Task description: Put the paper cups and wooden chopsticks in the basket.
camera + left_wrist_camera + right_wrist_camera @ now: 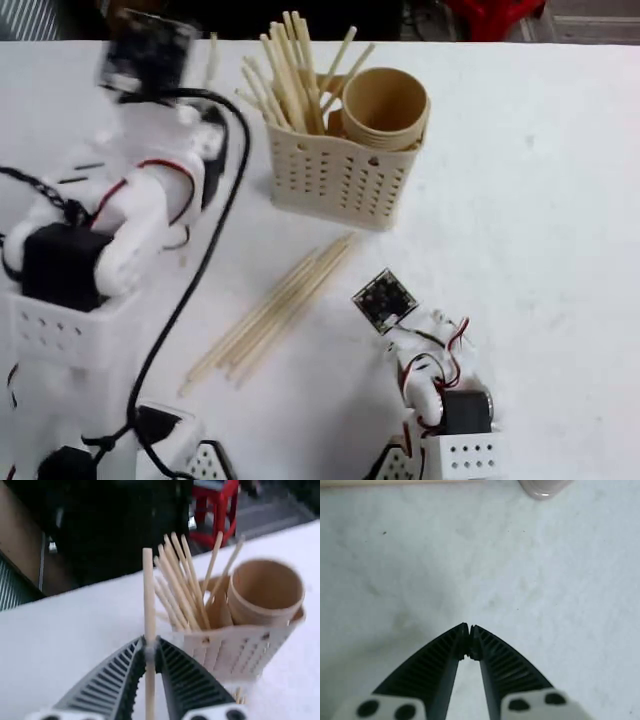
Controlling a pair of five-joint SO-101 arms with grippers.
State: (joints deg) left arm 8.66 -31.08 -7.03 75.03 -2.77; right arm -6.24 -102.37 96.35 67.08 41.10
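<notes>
Resting near the front of the table (560, 200), the right gripper (469, 641) has its jaws pressed together on nothing, over bare tabletop. Just beyond it and to its left, a bundle of loose chopsticks (270, 315) lies flat on the table, near the basket but outside it, so the task looks unfinished. Farther back on the left, the left gripper (150, 647) pinches one held chopstick (147, 590) upright, with the basket (240, 650) off to its right. That narrow pinch is the likely weak spot: the stick could pivot or slide between the jaws on the way over. The basket is crowded with standing chopsticks (180, 585) fanned toward the left and stacked paper cups (265, 592) on the right. The held stick could strike those tips, knock one out, or tip the light basket. Released too high or off-centre, it may bounce out onto the table.
</notes>
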